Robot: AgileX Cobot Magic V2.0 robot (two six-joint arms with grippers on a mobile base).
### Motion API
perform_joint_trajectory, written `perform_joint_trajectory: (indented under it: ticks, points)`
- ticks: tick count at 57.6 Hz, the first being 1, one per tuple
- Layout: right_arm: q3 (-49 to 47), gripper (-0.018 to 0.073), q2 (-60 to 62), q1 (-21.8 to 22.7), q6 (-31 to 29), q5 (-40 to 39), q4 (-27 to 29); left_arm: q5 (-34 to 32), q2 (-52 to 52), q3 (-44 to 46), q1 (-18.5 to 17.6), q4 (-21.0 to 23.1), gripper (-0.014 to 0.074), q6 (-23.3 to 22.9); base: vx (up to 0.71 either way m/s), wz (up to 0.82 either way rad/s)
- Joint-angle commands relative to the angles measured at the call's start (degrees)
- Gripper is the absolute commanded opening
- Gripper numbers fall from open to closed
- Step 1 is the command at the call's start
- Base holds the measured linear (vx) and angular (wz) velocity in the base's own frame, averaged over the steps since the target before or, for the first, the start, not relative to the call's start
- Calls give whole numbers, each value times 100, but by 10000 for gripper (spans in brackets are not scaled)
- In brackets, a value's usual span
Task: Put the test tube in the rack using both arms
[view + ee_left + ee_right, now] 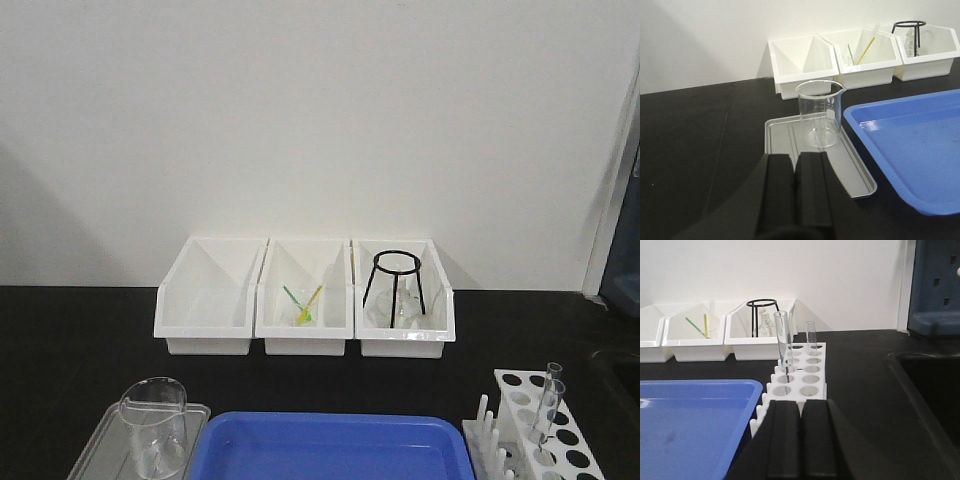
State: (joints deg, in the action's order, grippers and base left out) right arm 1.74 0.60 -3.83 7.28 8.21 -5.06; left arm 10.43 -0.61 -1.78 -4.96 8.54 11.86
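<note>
1. Two tubes (782, 347) stand upright in the rack (801, 380), one leaning slightly, at the counter's (860, 365) front right.
2. Rack sits just right of the blue tray (690, 415).
3. Right claw (801, 437): fingers together, empty, just short of the rack.
4. Left claw (794, 192): fingers together, empty, over the grey tray (785, 142), facing the beaker (819, 112).
5. Three white bins (305, 295) along the back edge.

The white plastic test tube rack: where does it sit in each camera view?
Front view: the white plastic rack is at bottom right, right of the blue tray.
Left wrist view: not in it.
Right wrist view: centre, just beyond the right gripper, holding two clear glass tubes.
Shared landmark: the black wire tripod in a white bin.
</note>
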Motion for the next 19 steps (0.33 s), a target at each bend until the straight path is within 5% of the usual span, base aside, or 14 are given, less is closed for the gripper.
perform_joint_trajectory:
  ticks: [1,19]
  points:
    - [103,-11,51,31,-54,-454,-20,-466,-85,169,3,77,-7,-44,0,0]
    - [103,-11,51,31,-54,-449,-20,-466,-85,169,3,77,-7,-44,0,0]
